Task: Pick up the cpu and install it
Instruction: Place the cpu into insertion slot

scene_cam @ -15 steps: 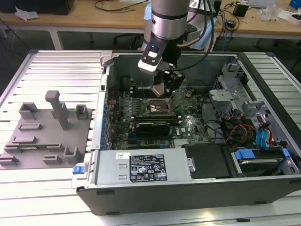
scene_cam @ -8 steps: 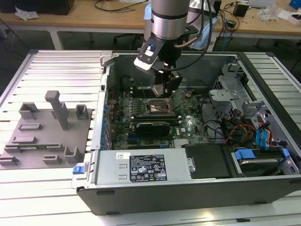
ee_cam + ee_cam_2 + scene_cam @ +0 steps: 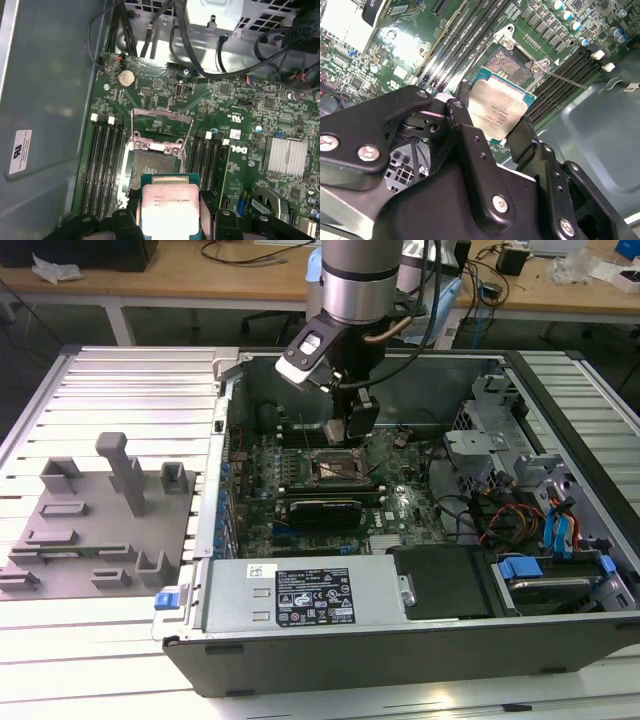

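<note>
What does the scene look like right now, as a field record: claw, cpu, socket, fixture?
claw: shut on the cpu, fingers gripping two opposite edges
cpu: held with its metal top facing both wrist views, over the motherboard near the socket, not seated
socket: frame open, contact bed bare
fixture tray: grey, on the slatted table at the exterior view's left, outside the case
computer case: lying open, the arm reaching inside
task status: cpu picked up, not installed

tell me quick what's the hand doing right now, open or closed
Hand: closed on the cpu, holding it over the motherboard.
</note>
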Motion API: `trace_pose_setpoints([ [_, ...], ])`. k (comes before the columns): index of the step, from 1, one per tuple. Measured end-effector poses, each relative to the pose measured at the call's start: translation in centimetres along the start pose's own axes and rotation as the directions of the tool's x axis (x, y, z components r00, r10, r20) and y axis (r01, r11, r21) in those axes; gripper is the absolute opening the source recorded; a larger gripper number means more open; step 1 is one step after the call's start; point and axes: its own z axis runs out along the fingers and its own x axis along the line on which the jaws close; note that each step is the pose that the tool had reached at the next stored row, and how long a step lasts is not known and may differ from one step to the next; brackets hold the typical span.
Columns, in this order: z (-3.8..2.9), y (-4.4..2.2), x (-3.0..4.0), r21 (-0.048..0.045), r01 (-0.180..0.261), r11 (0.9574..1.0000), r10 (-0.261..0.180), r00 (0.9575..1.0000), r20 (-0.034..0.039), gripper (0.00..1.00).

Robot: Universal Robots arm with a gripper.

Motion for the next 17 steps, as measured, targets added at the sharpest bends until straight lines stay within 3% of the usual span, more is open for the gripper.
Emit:
trace_pose_setpoints([
  [7, 0.66, -0.03, -0.01, 0.0001, -0.017, 0.9999, 0.017, 0.9999, 0.0008, 0.55],
  [14, 2.25, -0.10, 0.00, 0.0000, -0.032, 0.9995, 0.032, 0.9995, 0.0013, 0.55],
  [17, 2.64, -0.11, 0.00, 0.0000, -0.039, 0.9992, 0.039, 0.9992, 0.0016, 0.55],
])
